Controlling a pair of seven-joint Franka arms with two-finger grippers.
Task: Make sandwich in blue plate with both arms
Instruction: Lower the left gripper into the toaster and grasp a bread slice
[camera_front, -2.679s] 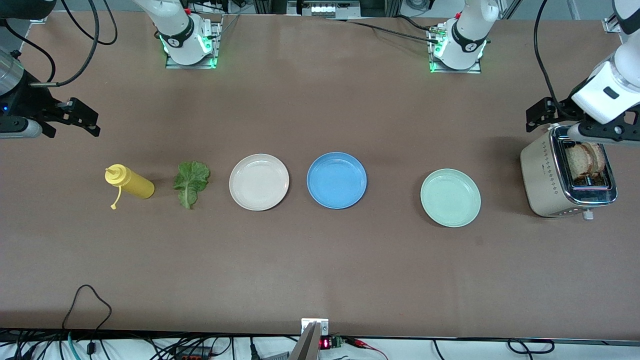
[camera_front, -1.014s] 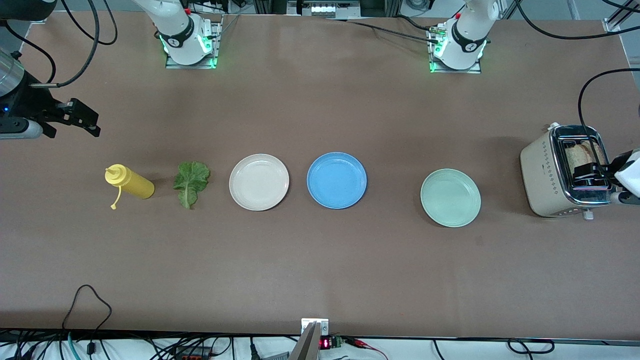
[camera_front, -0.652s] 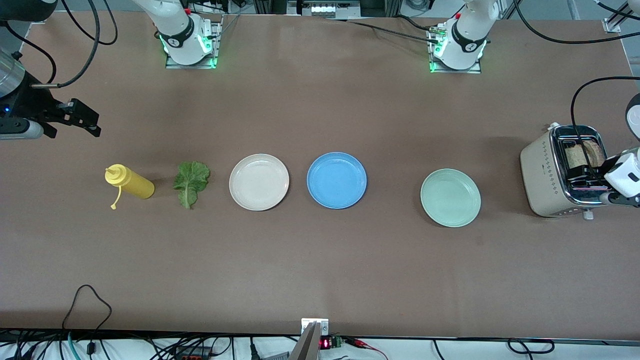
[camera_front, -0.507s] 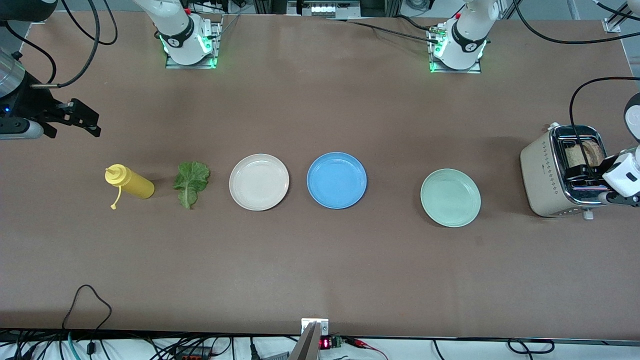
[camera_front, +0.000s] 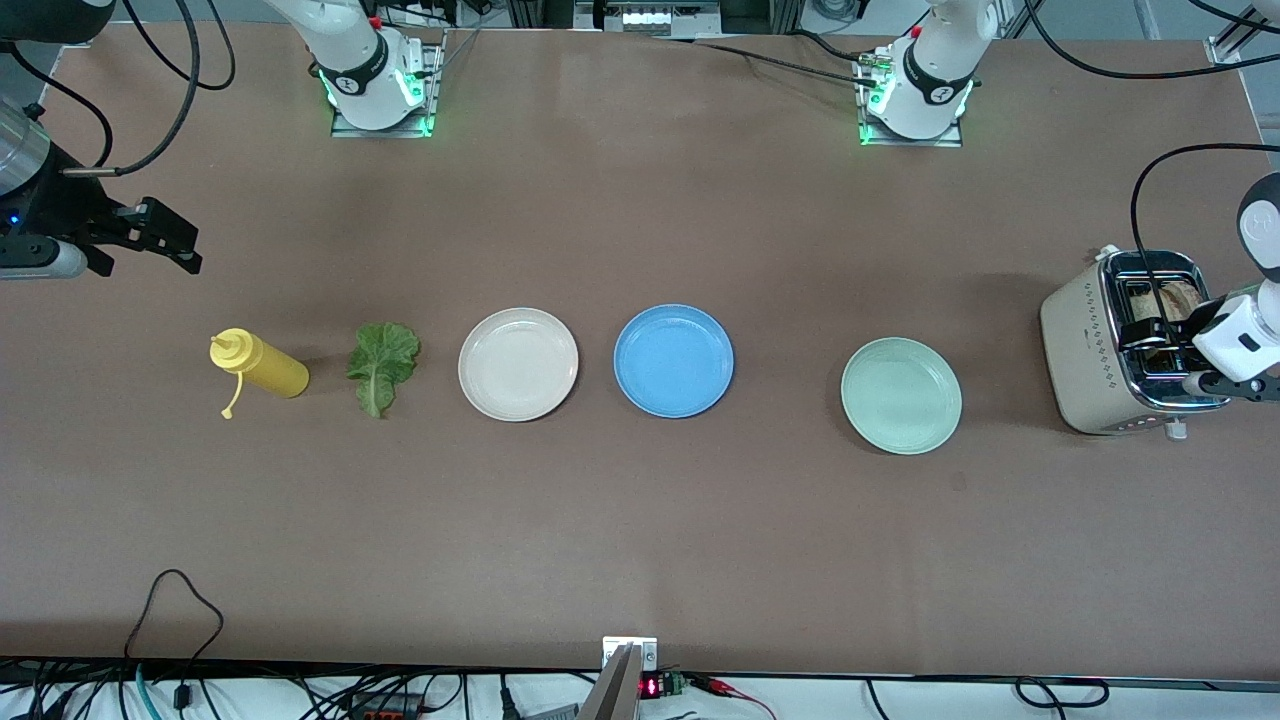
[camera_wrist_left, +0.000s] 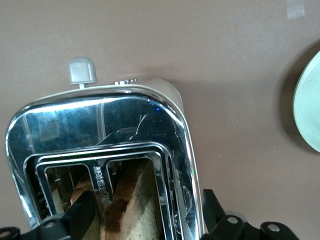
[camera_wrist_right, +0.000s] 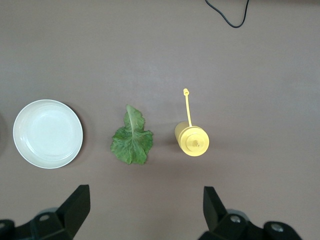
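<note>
The left gripper (camera_front: 1160, 335) hangs over the toaster (camera_front: 1085, 355) at the left arm's end of the table, its jaws spread wide with one finger to either side of a bread slice (camera_wrist_left: 132, 205) that stands upright in a slot. Nothing is held yet. In the left wrist view a second slice (camera_wrist_left: 80, 192) shows in the neighbouring slot, so the fingers should come straight down, one on each face of the single slice, and keep off the chrome rim (a tilted approach would likely jam a finger against the slot edge). Close gently on the crust, then lift straight up. The blue plate (camera_front: 673, 360) waits bare at mid-table, at about nine o'clock from the toaster in the front view, with the green plate (camera_front: 901, 395) between them and the beige plate (camera_front: 518, 363) farther on. The right gripper (camera_front: 150, 240) waits, jaws wide and empty, above the table near the lettuce (camera_front: 380, 365) and mustard bottle (camera_front: 258, 368).
</note>
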